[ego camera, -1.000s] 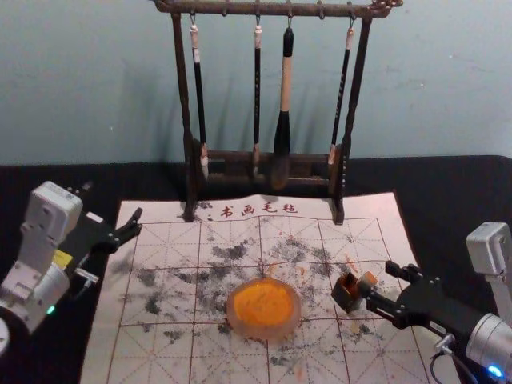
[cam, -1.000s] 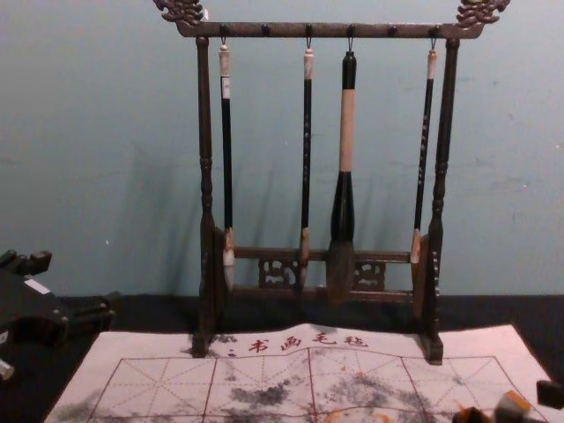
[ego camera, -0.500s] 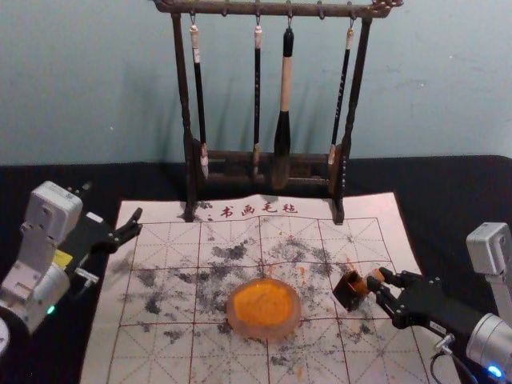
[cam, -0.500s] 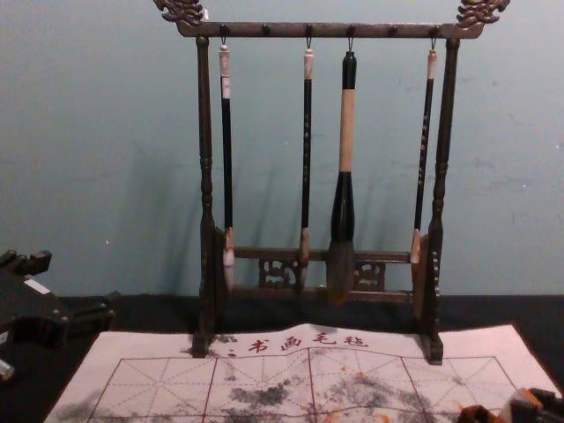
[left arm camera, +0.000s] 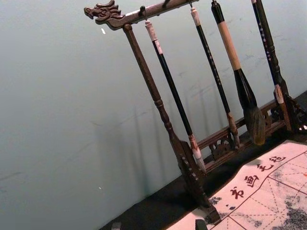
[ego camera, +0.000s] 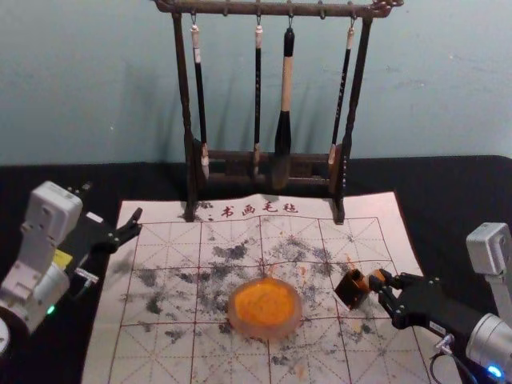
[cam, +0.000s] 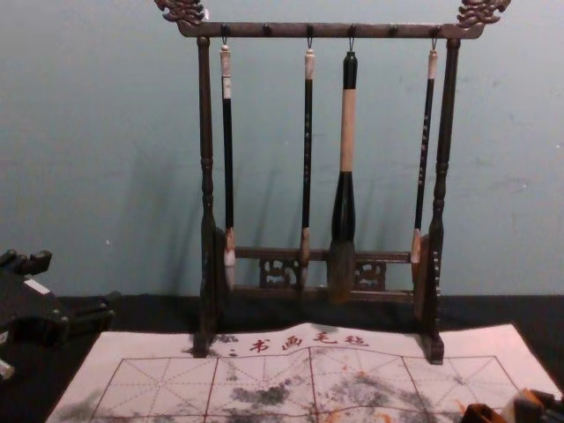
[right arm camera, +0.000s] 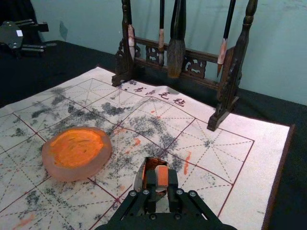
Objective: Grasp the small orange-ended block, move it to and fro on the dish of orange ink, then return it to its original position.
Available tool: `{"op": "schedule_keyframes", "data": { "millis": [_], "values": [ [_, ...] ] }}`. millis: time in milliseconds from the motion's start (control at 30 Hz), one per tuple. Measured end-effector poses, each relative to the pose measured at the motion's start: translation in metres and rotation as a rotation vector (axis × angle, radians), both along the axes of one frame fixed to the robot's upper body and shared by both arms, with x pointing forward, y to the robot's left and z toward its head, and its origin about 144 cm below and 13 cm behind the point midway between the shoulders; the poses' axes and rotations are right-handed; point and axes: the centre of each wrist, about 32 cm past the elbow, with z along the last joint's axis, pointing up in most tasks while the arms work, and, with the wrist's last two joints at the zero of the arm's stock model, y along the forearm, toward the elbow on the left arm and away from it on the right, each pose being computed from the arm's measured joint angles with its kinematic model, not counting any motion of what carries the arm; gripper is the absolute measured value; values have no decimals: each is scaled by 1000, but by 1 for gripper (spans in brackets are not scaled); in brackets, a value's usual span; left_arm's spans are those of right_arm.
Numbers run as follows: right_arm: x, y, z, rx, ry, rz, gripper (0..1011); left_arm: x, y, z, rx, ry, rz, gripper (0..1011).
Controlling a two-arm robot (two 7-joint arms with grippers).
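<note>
One block, small and orange-ended (right arm camera: 162, 176), at the mat's right, clasped between the fingers of the right pincer (ego camera: 377, 280), by far the nearer arm. Dark orange-stained box (ego camera: 350, 291) just beside it, on the dish side. Dish of orange ink (ego camera: 265, 307) lies to the robot's left, past that box; next move probably a lift clear, then leftward. Block's long axis: can't tell. Left pincer (cam: 77, 280) idle at far left, fingers spread.

From here I'm seeing a black left gripper (ego camera: 114, 201) wearing a white label (ego camera: 94, 217), its silvery wrist (ego camera: 46, 290) glowing with a green light (ego camera: 51, 310). The black right gripper (ego camera: 379, 280) is showing round screws (right arm camera: 179, 191); a dark cable (ego camera: 435, 365) is curving by a blue light (ego camera: 495, 371).
</note>
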Motion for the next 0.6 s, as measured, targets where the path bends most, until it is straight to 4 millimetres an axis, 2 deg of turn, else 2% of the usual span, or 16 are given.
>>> {"op": "schedule_keyframes", "data": {
  "millis": [600],
  "values": [
    [0, -1, 3, -1, -11, 6, 111, 0, 0, 0, 0, 0, 0, 1002]
  ]
}}
